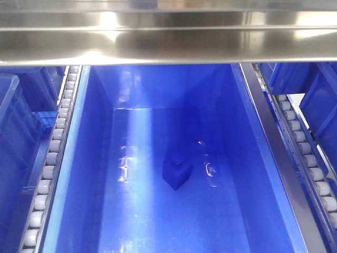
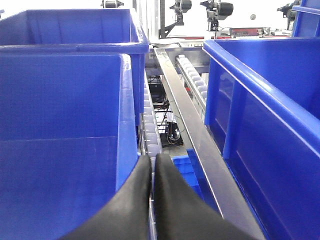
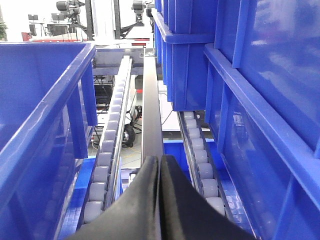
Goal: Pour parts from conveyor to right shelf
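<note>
One of the parts, a small blue block, lies on the floor of a deep blue bin on the conveyor, under a shiny steel crossbar. White roller rails run along both sides of that bin. My left gripper is shut, with nothing visible between its black fingers, and hovers over the gap between two blue bins. Just as shut and empty, my right gripper sits above a steel rail. Neither gripper shows in the front view. The conveyor is in view.
In the left wrist view, tall blue bins flank a steel rail and rollers. The right wrist view has a bin at left, stacked bins at right, and roller tracks between.
</note>
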